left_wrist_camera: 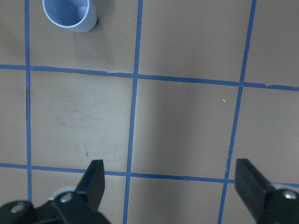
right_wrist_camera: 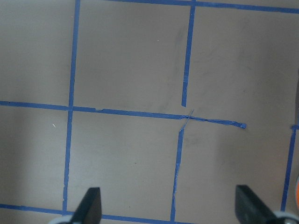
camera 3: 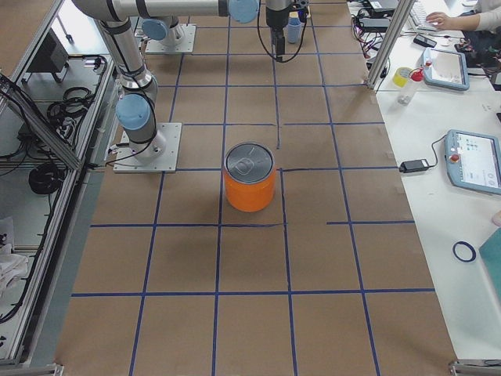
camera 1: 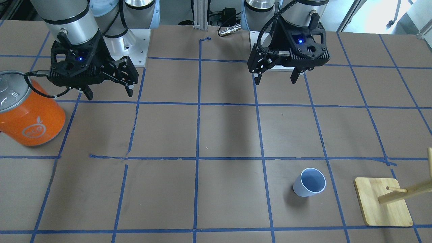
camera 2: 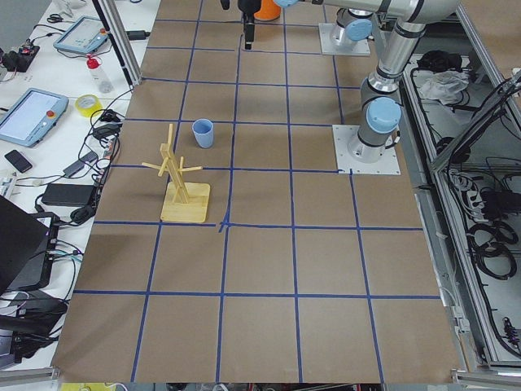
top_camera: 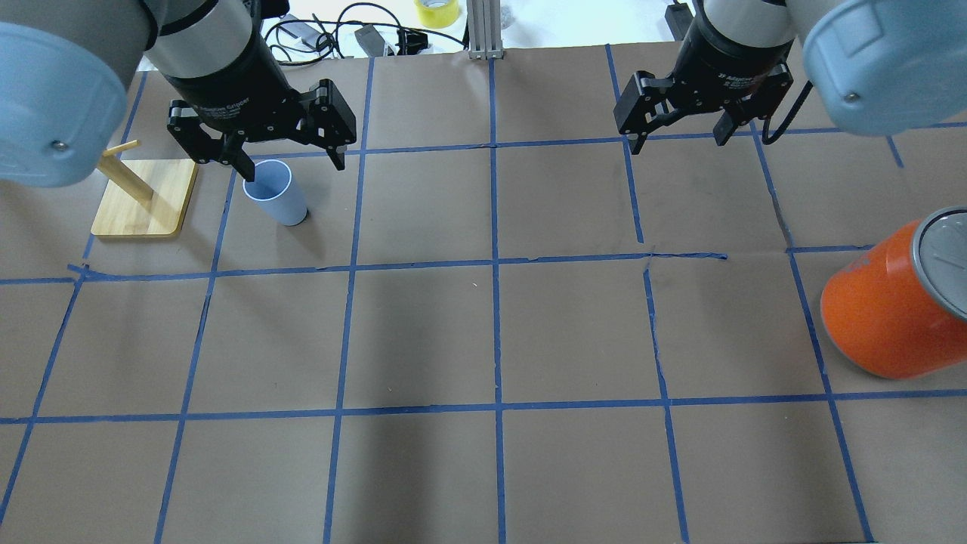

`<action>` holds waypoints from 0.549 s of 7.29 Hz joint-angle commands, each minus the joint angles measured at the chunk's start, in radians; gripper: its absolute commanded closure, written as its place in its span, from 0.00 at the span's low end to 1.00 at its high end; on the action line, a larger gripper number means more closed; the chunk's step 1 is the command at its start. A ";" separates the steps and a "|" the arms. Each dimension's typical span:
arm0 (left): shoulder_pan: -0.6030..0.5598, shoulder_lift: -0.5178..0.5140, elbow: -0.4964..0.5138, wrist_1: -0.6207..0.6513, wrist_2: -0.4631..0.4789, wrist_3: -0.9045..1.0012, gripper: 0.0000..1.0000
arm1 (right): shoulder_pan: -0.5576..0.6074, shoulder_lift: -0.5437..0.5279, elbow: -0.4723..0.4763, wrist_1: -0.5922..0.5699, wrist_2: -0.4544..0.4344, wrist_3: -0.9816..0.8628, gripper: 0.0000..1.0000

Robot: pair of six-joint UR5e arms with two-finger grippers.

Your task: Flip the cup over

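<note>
Two arms point down; left gripper (camera 1: 275,80) and right gripper (camera 1: 109,94) gape empty. The left wrist view shows the cup (left_wrist_camera: 69,14); the right doesn't.

Upright cup (top_camera: 276,195) beside wooden stand (top_camera: 155,210)

From overhead, one finger of my left gripper (top_camera: 293,168) covers part of the rim of the cup (top_camera: 281,205); the orange can (top_camera: 876,317) runs off the edge (my wrist view crops the cup too)
</note>
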 commanded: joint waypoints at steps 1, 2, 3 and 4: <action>-0.001 0.001 -0.001 0.000 0.001 0.000 0.00 | 0.000 0.001 0.000 0.000 0.000 0.019 0.00; -0.001 0.001 -0.001 0.000 0.001 0.000 0.00 | 0.000 0.001 0.000 0.000 0.000 0.018 0.00; -0.001 0.001 0.000 0.000 0.001 0.000 0.00 | 0.000 -0.001 -0.003 0.001 0.000 0.007 0.00; -0.001 -0.001 -0.001 0.000 0.001 0.000 0.00 | 0.000 -0.001 -0.003 0.001 -0.002 0.016 0.00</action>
